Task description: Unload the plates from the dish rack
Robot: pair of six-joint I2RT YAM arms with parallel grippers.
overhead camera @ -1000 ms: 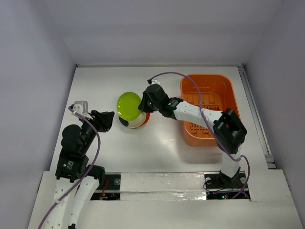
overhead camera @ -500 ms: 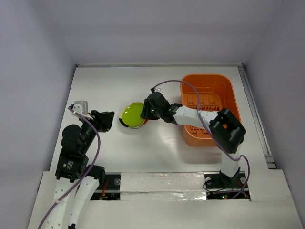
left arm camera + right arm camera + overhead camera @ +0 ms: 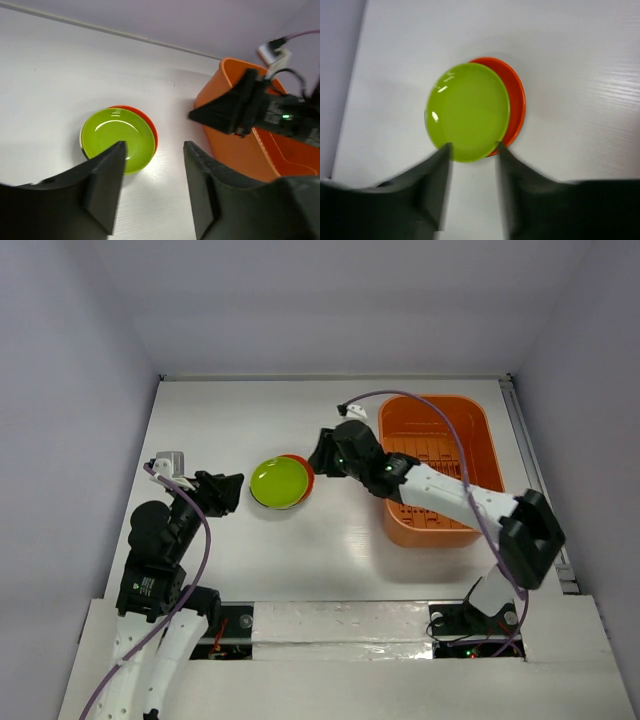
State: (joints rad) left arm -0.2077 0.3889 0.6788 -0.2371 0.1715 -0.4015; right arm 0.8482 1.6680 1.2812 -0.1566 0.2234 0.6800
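Note:
A lime green plate (image 3: 279, 482) lies on top of a stack on the table, with an orange-red plate (image 3: 305, 472) showing under its right edge; both also show in the left wrist view (image 3: 117, 140) and the right wrist view (image 3: 468, 111). The orange dish rack (image 3: 437, 468) stands at the right, and no plates show in it. My right gripper (image 3: 326, 452) is open and empty, between the stack and the rack, well above the table. My left gripper (image 3: 228, 492) is open and empty, left of the stack.
White walls enclose the table on three sides. A purple cable loops from my right arm over the rack's far edge (image 3: 420, 398). The rack's near left wall (image 3: 235, 150) stands close to my right gripper.
My right gripper lowered the lime green plate flat onto the stack, let go of it, and drew back right toward the rack. The left arm has not moved.

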